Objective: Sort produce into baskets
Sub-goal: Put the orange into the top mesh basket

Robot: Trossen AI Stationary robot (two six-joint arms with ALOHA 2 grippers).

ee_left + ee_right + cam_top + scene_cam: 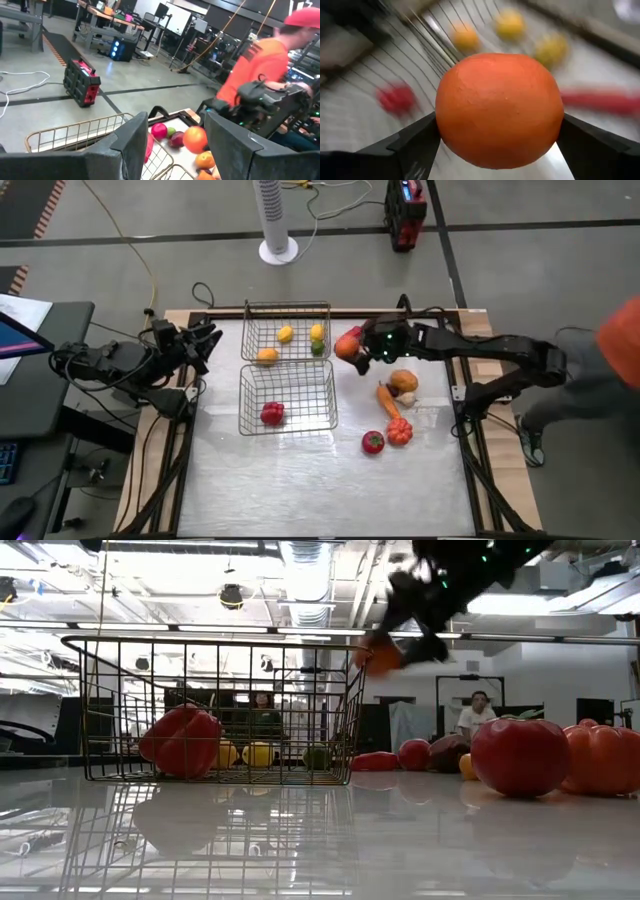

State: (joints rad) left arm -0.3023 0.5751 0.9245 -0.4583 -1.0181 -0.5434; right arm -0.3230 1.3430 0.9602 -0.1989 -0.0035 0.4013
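My right gripper (352,348) is shut on an orange round fruit (499,109), held in the air just right of the far wire basket (287,332). That basket holds yellow, orange and green pieces. The near basket (287,398) holds a red pepper (272,414). A carrot (387,399), a tomato (373,442), an orange pumpkin-like piece (400,431) and a brownish piece (404,383) lie on the table to the right. My left gripper (208,340) is open and empty, left of the far basket. My right gripper pinches the orange fruit by its two opposite sides (442,127) between its two fingers. The fingers come from the table's right, slanting down. The fruit is lifted clear of the table, beside the far basket's right wall.
A person in an orange shirt (620,345) stands at the table's right edge. A white fan stand (277,220) and a red-black box (405,210) stand on the floor beyond the far edge. The table's near half (320,490) is bare.
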